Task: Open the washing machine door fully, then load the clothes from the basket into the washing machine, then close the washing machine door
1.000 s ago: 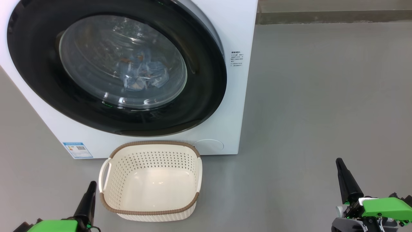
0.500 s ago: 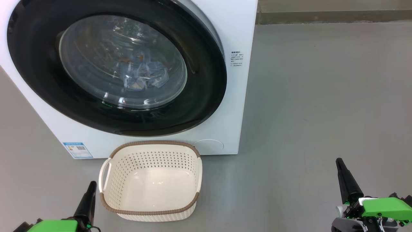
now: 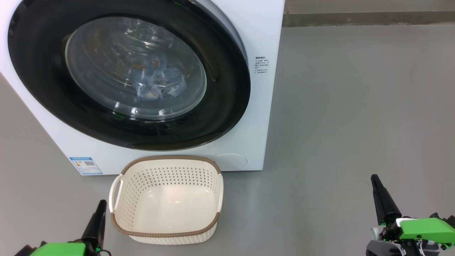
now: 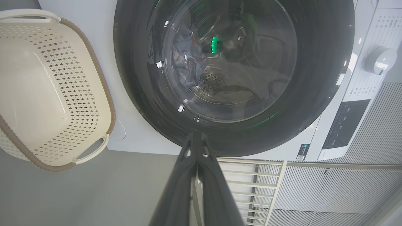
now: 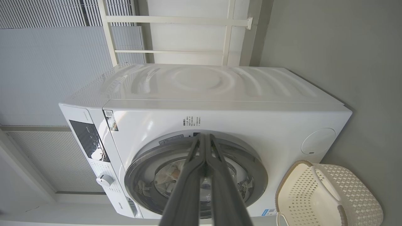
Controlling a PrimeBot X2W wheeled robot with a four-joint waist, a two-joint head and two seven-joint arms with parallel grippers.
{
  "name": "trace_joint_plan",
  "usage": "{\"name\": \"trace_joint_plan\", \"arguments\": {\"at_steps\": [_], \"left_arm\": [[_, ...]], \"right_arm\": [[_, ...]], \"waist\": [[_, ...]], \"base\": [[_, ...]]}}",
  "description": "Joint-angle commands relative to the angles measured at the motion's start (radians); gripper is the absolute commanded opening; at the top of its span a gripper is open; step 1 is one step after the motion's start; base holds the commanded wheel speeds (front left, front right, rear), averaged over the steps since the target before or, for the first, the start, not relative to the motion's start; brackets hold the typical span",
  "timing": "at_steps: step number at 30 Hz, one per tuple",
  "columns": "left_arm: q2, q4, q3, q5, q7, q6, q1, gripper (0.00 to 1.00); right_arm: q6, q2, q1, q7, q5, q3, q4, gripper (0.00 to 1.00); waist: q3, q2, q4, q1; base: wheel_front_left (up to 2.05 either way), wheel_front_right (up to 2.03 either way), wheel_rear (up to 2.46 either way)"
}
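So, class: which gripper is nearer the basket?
Left. The left gripper sits just off the basket's near left corner; the right gripper is far off to the basket's right.

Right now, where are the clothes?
In the head view, the clothes lie inside the washing machine, seen through the glass of the shut washing machine door, above the basket on the floor.
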Motion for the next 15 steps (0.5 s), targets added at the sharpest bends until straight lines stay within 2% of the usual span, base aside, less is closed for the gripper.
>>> {"name": "trace_joint_plan", "arguments": {"at_steps": [1, 15], "left_arm": [[0.013, -0.019, 0.035, -0.008, 0.007, -0.003, -0.042, 0.00], [0.013, -0.019, 0.035, -0.008, 0.007, -0.003, -0.042, 0.00]], "right_arm": [[0.002, -0.003, -0.008, 0.008, 0.003, 0.022, -0.031, 0.00], [0.002, -0.003, -0.008, 0.008, 0.003, 0.022, -0.031, 0.00]], "waist": [[0.000, 0.0000, 0.000, 0.0000], [0.000, 0.0000, 0.000, 0.0000]], "base": [[0.00, 0.00, 0.00], [0.00, 0.00, 0.00]]}}
